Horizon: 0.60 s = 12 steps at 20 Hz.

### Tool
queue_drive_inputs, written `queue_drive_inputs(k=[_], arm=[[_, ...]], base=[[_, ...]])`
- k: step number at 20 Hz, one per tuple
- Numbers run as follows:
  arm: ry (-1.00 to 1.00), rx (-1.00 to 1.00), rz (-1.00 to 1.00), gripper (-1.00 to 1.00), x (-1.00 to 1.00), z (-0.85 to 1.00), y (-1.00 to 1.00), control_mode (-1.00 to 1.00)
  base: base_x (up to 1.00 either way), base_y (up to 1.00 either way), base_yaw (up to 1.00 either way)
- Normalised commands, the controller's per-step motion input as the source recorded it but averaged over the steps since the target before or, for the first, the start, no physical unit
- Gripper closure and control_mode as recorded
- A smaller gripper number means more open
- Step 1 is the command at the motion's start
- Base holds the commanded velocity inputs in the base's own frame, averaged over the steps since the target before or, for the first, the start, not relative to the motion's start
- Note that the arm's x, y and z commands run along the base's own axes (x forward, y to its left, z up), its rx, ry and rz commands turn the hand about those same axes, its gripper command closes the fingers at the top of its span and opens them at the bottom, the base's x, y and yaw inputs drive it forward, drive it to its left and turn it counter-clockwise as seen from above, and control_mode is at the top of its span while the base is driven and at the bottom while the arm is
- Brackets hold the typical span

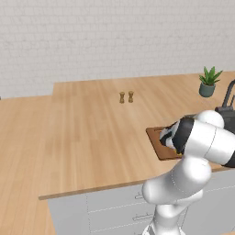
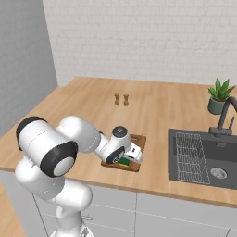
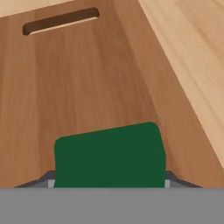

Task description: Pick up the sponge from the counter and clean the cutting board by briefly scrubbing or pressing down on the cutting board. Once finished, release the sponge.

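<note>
The pincer (image 2: 126,159) is clenched on the sponge (image 3: 109,155), whose green top shows between the 2 finger tips in the hand view, and it holds the sponge low over the near part of the cutting board (image 2: 137,141); whether the sponge touches the board I cannot tell. The board lies on the wooden tabletop (image 2: 92,106) near its front edge, left of the sink (image 2: 203,157), handle slot (image 3: 60,20) at its far end. 2 small shakers (image 2: 121,98) stand farther back, and a potted plant (image 2: 219,96) stands behind the sink.
</note>
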Motion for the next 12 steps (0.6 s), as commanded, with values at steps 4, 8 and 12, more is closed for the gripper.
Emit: queue_drive_inputs(k=[4,8,12], arm=[[0.00,0.00,0.00,1.00,0.00,-0.48,0.15,-1.00],[0.00,0.00,0.00,1.00,0.00,-0.70,0.16,-1.00],[0.00,0.00,0.00,1.00,0.09,-0.11,0.18,-1.00]], base=[[0.00,0.00,0.00],[0.00,0.00,0.00],[0.00,0.00,0.00]])
